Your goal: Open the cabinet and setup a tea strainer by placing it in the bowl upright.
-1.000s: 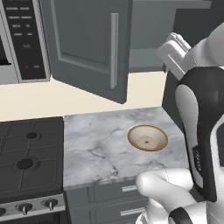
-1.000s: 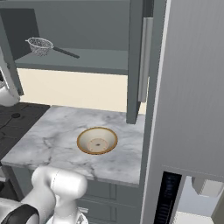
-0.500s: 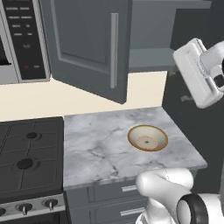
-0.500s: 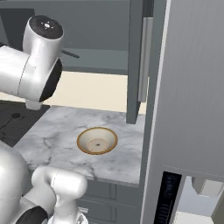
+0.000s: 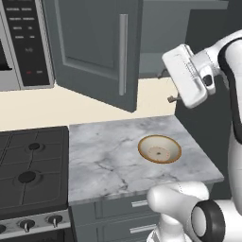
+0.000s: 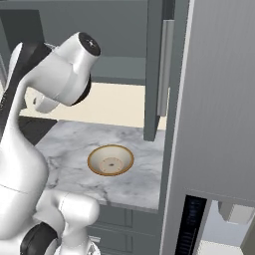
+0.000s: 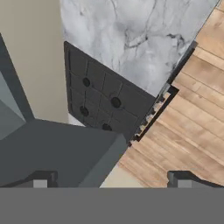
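The gripper [image 7: 113,179] stands wide open and holds nothing; its two dark tips show at the bottom of the hand view, well apart, looking down past a cabinet door at the stove [image 7: 105,100] and the marble counter [image 7: 131,30]. In the left base view the hand hangs high by the counter's right edge, level with the cabinet [image 5: 94,47], whose left door is swung out. The bowl [image 5: 159,149] sits upright near the middle of the counter, with nothing in it. The strainer is hard to make out: a thin dark bit at the shelf's front edge beside the hand is one of the gripper's fingers.

The risk from here is the reach into the shelf. The wrist is turned away from the opening, so swinging it round could knock the open door or brush the strainer off the shelf edge. A slim handle could also slip from the jaws or end up tilted, so that it will not stand upright in the shallow bowl.
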Available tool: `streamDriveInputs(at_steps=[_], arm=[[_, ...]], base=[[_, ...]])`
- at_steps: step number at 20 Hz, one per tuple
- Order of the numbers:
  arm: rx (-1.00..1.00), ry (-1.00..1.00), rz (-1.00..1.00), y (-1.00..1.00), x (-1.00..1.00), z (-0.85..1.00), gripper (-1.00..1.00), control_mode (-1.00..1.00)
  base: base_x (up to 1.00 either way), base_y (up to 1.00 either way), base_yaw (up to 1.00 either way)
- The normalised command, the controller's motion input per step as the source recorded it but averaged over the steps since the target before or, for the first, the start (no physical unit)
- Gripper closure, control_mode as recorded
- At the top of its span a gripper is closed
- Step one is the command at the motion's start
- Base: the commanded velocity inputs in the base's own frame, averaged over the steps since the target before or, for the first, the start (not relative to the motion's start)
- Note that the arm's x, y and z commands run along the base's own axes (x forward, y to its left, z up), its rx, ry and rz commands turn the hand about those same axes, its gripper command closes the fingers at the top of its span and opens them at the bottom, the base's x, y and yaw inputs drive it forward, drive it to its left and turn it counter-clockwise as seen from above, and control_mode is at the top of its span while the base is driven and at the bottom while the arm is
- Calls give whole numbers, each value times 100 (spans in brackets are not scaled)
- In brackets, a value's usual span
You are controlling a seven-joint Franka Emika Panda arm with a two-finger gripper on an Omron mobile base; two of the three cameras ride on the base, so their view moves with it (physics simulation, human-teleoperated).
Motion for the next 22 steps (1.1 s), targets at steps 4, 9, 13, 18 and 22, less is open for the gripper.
streamDriveInputs(at_steps=[4,9,13,18,22], arm=[[0,0,22,25,56,0,-100,-100],[2,-1,22,22,25,0,-100,-100],[0,-11,25,57,0,0,-100,-100],[8,-5,14,30,5,0,-100,-100],[16,-2,12,22,2,0,-100,-100]], base=[[0,0,0],[0,0,0],[0,0,0],[0,0,0],[0,0,0]])
